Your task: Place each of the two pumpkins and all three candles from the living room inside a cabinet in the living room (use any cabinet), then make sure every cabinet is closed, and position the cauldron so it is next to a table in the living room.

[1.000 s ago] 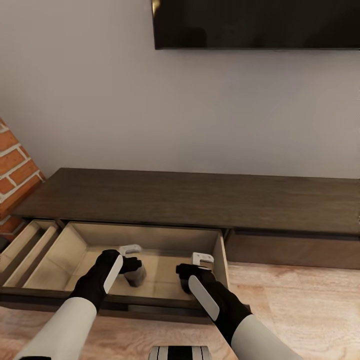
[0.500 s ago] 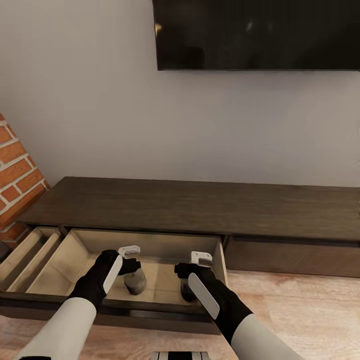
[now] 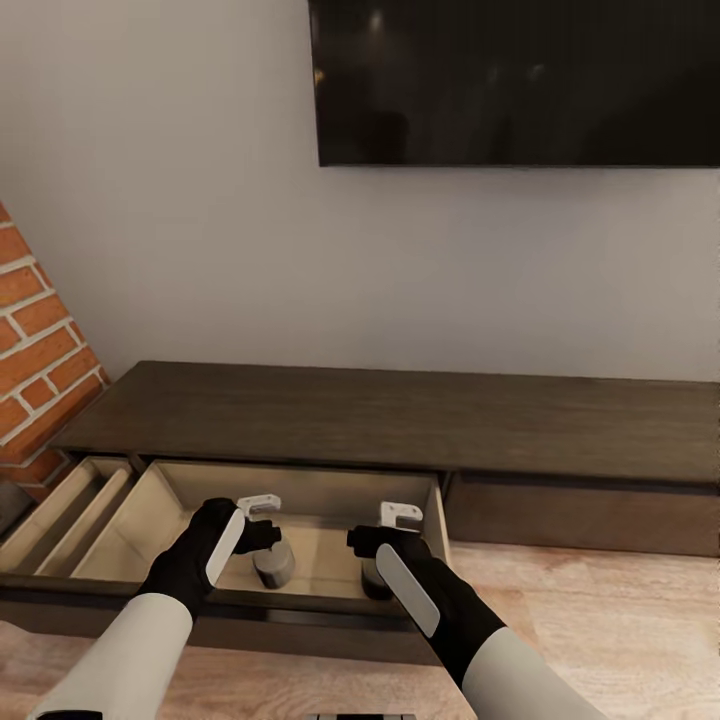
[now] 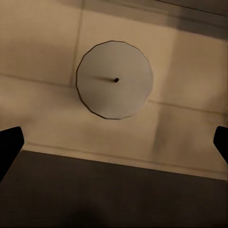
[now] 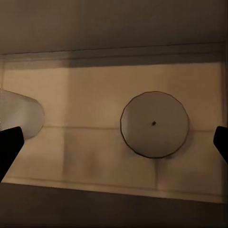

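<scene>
The dark brown cabinet (image 3: 400, 415) has a wide drawer (image 3: 300, 488) pulled out, lined in pale beige. Two cream candles stand upright on the drawer floor. One candle (image 3: 273, 566) (image 4: 115, 79) sits below my left gripper (image 3: 262, 537) (image 4: 114, 145), whose fingertips (image 4: 9, 147) are spread wide apart, open and empty. The other candle (image 3: 370, 580) (image 5: 154, 124) is below my right gripper (image 3: 365, 545) (image 5: 114, 145), also open and empty, and my right hand partly hides it in the head view. The first candle's side (image 5: 19, 118) also shows in the right wrist view.
A second open drawer (image 3: 60, 520) with dividers lies at the cabinet's left end, beside the brick fireplace (image 3: 40, 350). A closed drawer front (image 3: 580, 515) is at the right. A dark TV (image 3: 520, 80) hangs on the wall above. Wood floor (image 3: 600, 630) runs in front.
The head camera has moved, so the TV shows more and the cabinet sits lower in the picture. Both grippers stay open over the two candles in the drawer.
</scene>
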`<state>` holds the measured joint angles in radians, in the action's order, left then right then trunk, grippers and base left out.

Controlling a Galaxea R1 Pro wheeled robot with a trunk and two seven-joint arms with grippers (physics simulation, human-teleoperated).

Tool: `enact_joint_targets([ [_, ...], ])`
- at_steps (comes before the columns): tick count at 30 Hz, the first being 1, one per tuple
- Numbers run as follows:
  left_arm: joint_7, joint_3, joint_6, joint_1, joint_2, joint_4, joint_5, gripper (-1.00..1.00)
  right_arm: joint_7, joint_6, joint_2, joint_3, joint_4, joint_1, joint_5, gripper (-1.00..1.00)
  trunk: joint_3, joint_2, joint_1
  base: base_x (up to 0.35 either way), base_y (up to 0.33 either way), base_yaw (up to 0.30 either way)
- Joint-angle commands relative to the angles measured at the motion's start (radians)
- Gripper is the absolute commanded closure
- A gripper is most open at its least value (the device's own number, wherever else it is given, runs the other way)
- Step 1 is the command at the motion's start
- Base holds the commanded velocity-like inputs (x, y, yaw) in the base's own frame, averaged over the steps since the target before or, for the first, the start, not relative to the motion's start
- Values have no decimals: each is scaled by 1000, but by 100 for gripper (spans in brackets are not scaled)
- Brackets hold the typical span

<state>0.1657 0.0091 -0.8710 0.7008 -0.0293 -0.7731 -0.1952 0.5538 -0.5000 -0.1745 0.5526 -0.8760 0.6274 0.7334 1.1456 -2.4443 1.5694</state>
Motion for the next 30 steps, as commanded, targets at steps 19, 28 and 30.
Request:
enact_joint_targets([
  [19,1,7,-39,0,-1,0,1,-100,-3,-29,0,-4,3,0,2,-100,-60,133,-73,-2,0,0],
  [28,2,9,-39,0,0,0,0,-100,-2,-30,0,-8,-1,0,1,-100,-88,196,-107,0,0,0],
  [30,2,9,-39,0,-1,0,0,-100,-2,-31,0,-9,0,0,1,-100,-94,210,-115,0,0,0],
])
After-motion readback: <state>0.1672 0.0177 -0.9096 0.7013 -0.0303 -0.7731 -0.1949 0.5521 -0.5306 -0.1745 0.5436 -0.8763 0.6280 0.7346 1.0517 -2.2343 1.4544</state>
